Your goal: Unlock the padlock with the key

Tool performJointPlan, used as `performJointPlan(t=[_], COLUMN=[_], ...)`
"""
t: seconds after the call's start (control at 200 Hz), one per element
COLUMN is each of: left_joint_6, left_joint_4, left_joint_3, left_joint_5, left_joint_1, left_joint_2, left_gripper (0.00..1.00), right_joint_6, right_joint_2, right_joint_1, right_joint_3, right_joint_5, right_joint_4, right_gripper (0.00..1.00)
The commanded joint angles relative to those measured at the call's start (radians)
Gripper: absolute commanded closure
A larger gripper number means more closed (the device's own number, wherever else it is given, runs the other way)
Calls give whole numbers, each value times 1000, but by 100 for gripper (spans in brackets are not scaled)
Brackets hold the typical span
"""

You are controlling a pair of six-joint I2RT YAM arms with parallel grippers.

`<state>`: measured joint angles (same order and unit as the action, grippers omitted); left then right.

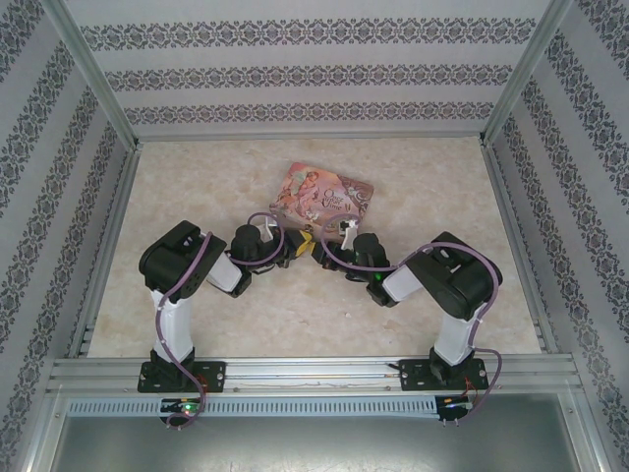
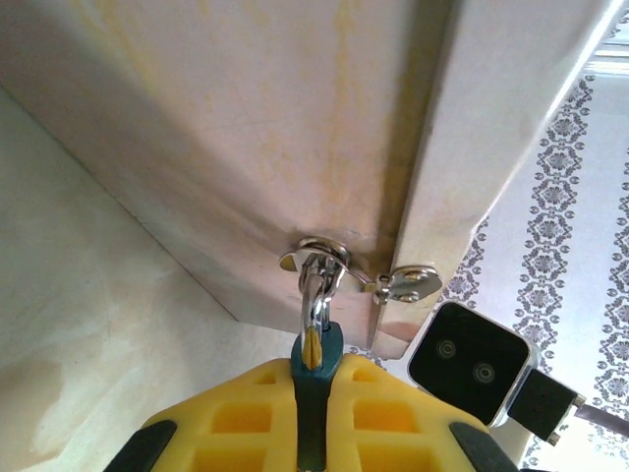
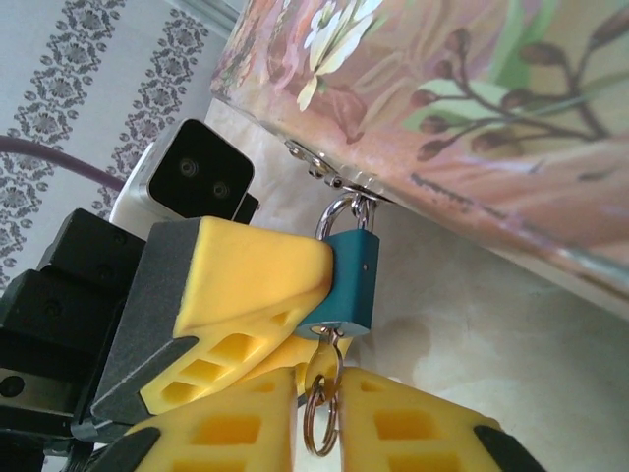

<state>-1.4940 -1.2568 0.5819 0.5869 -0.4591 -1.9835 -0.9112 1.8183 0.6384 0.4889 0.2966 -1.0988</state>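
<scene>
We see the small padlock, teal-blue body with thin silver shackle, hanging on the pink tin at 6 o'clock. The left claw pinches its body; the right claw is open around the key ring.

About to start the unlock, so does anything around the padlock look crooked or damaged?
Nothing stands out. The padlock hangs from the hasp of the pink tin, left gripper clamped on its body, right gripper open around the key ring below. The tin only lies skewed to the table edges.
</scene>
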Motion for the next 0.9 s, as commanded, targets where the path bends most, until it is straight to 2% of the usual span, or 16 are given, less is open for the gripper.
performJointPlan(t=[0.0,0.185,0.335,0.455,0.57,0.739,0.784,0.894], left_joint_6=[-1,-16,-23,-36,-63,-104,-116,-152], left_joint_4=[24,152,296,398,438,433,432,427], left_joint_3=[-3,-8,-12,-19,-24,-25,-29,-54], left_joint_5=[-20,-36,-62,-83,-99,-100,-102,-129], left_joint_1=[-14,-34,-46,-55,-70,-98,-105,-122], left_joint_2=[60,137,221,281,322,352,360,385], left_gripper=[91,91,93,97,99,99,99,100], right_joint_6=[42,156,340,568,790,1147,1244,1403], right_joint_2=[-66,-189,-354,-482,-559,-593,-595,-602], right_joint_1=[-10,-14,10,63,120,192,207,218], right_joint_3=[-27,-82,-87,-41,0,28,32,52], right_joint_5=[-11,-59,-126,-203,-269,-334,-353,-399], right_joint_4=[-10,94,295,503,623,699,711,745], right_gripper=[77,69,63,62,62,62,59,58])
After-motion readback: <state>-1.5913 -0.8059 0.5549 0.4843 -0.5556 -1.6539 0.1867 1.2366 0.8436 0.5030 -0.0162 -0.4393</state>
